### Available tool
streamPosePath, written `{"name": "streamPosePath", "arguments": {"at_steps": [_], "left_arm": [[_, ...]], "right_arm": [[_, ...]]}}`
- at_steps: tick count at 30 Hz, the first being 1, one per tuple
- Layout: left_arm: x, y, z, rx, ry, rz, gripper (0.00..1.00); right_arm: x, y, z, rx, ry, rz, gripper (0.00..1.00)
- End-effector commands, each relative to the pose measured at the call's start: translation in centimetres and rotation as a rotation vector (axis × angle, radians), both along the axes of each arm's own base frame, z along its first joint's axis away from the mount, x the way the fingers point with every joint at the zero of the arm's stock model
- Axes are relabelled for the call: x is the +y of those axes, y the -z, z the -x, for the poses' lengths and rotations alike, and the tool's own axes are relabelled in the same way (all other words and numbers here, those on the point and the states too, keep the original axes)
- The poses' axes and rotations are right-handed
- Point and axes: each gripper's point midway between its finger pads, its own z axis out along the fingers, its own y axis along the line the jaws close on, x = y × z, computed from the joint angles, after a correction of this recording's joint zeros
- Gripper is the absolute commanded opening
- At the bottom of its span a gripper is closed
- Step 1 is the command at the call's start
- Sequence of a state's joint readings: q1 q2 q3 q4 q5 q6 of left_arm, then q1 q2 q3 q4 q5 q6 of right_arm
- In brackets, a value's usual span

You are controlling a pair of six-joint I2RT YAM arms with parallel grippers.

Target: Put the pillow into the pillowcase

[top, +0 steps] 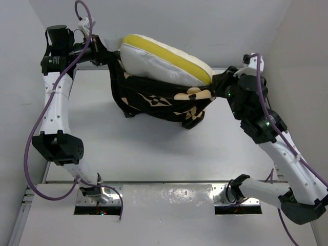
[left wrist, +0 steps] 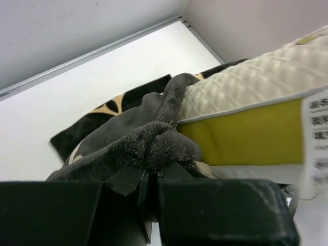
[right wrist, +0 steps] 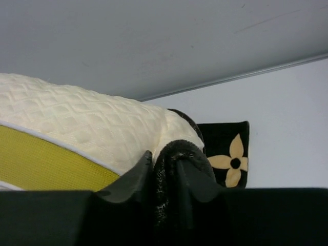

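The cream-white pillow with its yellow-green side band sits partly inside the black pillowcase with tan flower motifs, both lifted above the table. My left gripper is shut on the pillowcase's left rim; the left wrist view shows bunched plush fabric pinched between the fingers, with the pillow beside it. My right gripper is shut on the right rim; in the right wrist view a fold of black fabric is clamped next to the pillow. The pillow's upper half sticks out of the case.
The white table lies below the hanging case, with white walls behind and at both sides. Two metal base plates sit at the near edge. Purple cables loop along both arms.
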State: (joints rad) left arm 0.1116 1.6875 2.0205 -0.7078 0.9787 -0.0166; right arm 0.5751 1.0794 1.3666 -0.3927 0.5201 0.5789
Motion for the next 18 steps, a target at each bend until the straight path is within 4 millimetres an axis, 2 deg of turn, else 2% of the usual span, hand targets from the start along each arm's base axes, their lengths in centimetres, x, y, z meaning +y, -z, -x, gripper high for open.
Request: {"name": "streamPosePath", "arguments": {"at_steps": [1,3,5,6,7,8,9,10,11,13,14,15,16,18], "left_arm": [[0.2,-3.1,1.4,-0.16,-0.003,-0.062,0.0],[0.5,-3.0,1.2,-0.16,-0.017,-0.07,0.0],[1.0,-2.5,0.9,-0.145,-0.04,-0.075,0.0],[1.2,-2.4,0.9,-0.141,-0.049,-0.075,0.0],[1.7,-2.1,0.6,-0.129,-0.072,-0.076,0.0],[2.0,-1.8,0.4,-0.123,-0.084,-0.078,0.0],[2.3,-1.5,0.1,-0.114,-0.103,-0.083,0.0],[2.7,-1.3,0.0,-0.108,-0.116,-0.085,0.0],[2.9,-1.0,-0.2,-0.101,-0.126,-0.087,0.0],[3.2,-0.7,-0.4,-0.091,-0.139,-0.091,0.0],[3.2,-0.5,-0.4,-0.083,-0.137,-0.09,0.0],[3.1,-0.4,-0.4,-0.08,-0.134,-0.086,0.0],[2.9,-0.4,-0.3,-0.079,-0.128,-0.084,0.0],[2.8,-0.6,-0.3,-0.081,-0.131,-0.077,0.0]], "right_arm": [[0.2,-1.7,1.2,-0.059,-0.036,-0.09,0.26],[0.0,-1.9,1.5,-0.064,-0.042,-0.089,0.13],[-0.2,-1.0,2.0,-0.05,-0.039,-0.105,0.0],[-0.3,-0.6,2.1,-0.048,-0.034,-0.113,0.0],[-0.5,0.6,2.4,-0.028,-0.027,-0.115,0.01],[-0.7,1.1,2.6,-0.02,-0.022,-0.116,0.14],[-1.0,2.2,2.7,0.002,-0.008,-0.111,0.17],[-1.3,2.5,2.9,0.005,0.001,-0.112,0.2],[-1.7,2.6,3.4,0.0,0.007,-0.122,0.28],[-2.1,3.3,3.8,0.005,0.018,-0.133,0.31],[-2.2,3.5,4.0,-0.002,0.017,-0.143,0.26],[-1.9,3.7,4.2,-0.003,-0.001,-0.148,0.06],[-1.9,3.8,4.3,-0.001,-0.001,-0.161,0.0],[-1.2,4.7,4.3,0.007,-0.029,-0.186,0.0]]}}
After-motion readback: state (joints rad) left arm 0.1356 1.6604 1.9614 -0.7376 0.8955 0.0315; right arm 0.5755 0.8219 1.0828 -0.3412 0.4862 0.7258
